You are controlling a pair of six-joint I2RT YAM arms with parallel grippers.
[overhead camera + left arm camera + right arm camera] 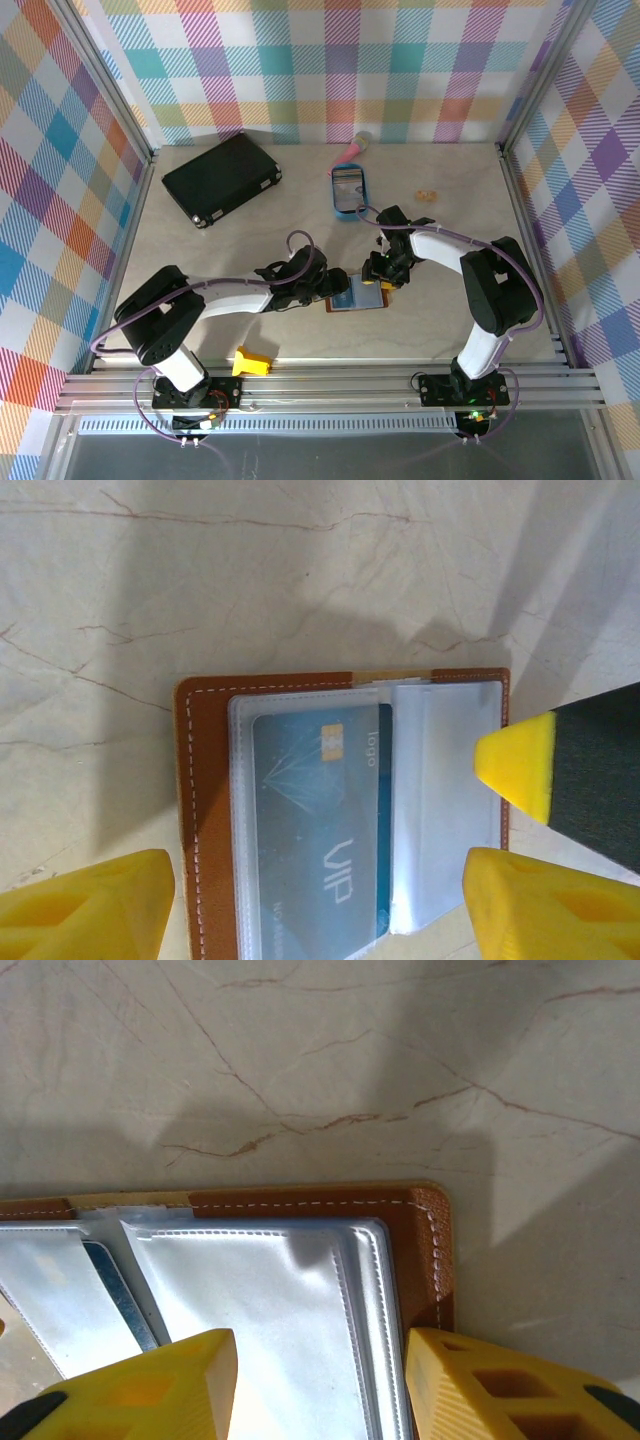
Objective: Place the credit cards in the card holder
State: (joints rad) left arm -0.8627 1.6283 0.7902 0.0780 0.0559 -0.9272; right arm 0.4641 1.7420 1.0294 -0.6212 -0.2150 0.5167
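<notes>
The card holder (357,298) lies open on the table, brown leather (205,810) with clear plastic sleeves. One of the credit cards (320,820), dark blue and marked VIP, sits inside the left sleeve; its edge (115,1295) peeks out between sleeves. My left gripper (318,910) is open, its yellow fingers (90,910) astride the holder's width just above it. My right gripper (320,1385) is open over the holder's right half, one finger on the sleeves (270,1310) and the other at the brown edge (435,1260). Both grippers (330,285) (383,272) meet at the holder.
At the back of the table are a large black case (222,178) on the left, a blue oval tray (350,190) in the middle and a small tan block (427,194) on the right. A yellow plastic piece (252,361) lies near the front edge.
</notes>
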